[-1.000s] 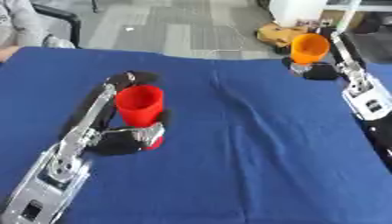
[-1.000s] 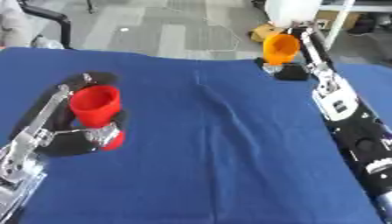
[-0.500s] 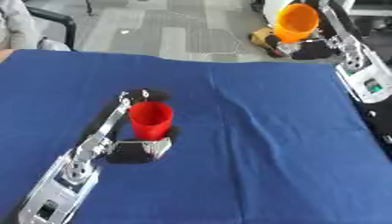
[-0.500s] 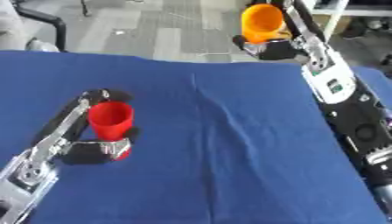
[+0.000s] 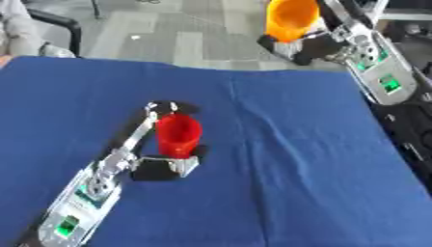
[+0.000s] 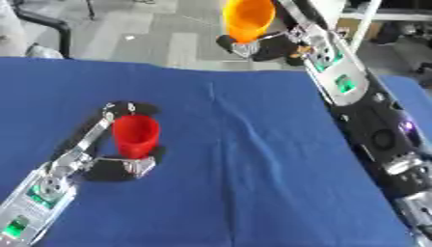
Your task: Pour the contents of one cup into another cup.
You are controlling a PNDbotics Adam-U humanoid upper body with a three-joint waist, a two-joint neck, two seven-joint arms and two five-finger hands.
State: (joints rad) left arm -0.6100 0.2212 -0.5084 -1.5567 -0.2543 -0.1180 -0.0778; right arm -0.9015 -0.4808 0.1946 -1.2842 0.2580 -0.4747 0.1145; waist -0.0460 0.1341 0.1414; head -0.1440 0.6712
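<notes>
Arms come into the frame from both sides. From the lower left corner the robot's left arm stretches up toward the middle left of the frame, and its left hand (image 5: 168, 161) is closed around the red plastic cup (image 5: 178, 135): long fingers (image 5: 143, 130) run up along the cup's left side and curl over behind its rim, while the thumb presses near the base from the front. This red cup is held upright in the air above the dark blue cloth-covered table (image 5: 287, 183), in the middle left of the frame, with its open mouth up; it is slightly narrower at the bottom. Part of its inside can be seen.

On the right edge, the right arm rises steeply to the upper right of the frame. Its right hand (image 6: 272, 46) holds the orange plastic cup (image 6: 247, 19) at the top centre-right, with dark fingers wrapped around the lower part of the cup. The orange cup is lifted in the air above the far edge of the table, over the grey floor (image 5: 160, 43) behind, and it leans a little. It is well apart from the red cup. Whether anything is inside the orange cup cannot be told.
</notes>
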